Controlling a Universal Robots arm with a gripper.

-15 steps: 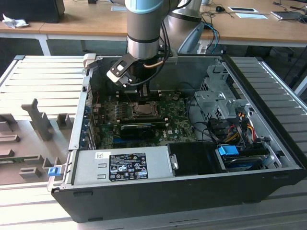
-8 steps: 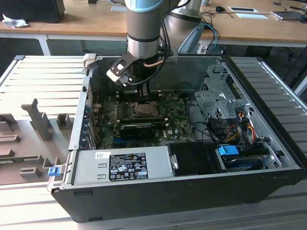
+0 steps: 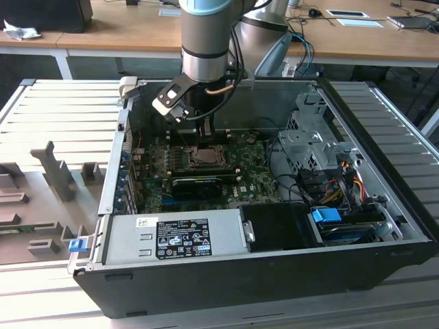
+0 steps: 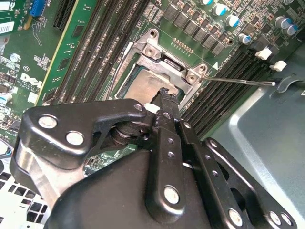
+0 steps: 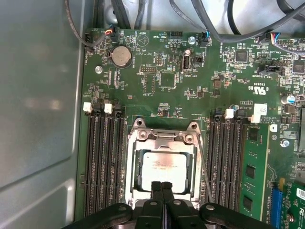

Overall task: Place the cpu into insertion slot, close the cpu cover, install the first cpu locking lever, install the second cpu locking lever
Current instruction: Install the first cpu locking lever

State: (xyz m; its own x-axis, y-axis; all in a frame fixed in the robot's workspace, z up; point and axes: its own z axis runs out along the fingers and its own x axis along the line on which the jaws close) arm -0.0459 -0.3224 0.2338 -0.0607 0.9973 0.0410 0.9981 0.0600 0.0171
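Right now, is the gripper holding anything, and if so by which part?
Nothing appears held: the gripper is shut, fingers together with nothing between them, its tips at the edge of the cpu cover over the seated cpu.

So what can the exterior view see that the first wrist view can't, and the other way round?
The exterior view takes in the whole computer case, the silver power box, the robot arm and wooden desks behind. The first wrist view brings out a round coin battery and white clips on the memory slots. Both have the green board, the square chip and the gripper close to it.
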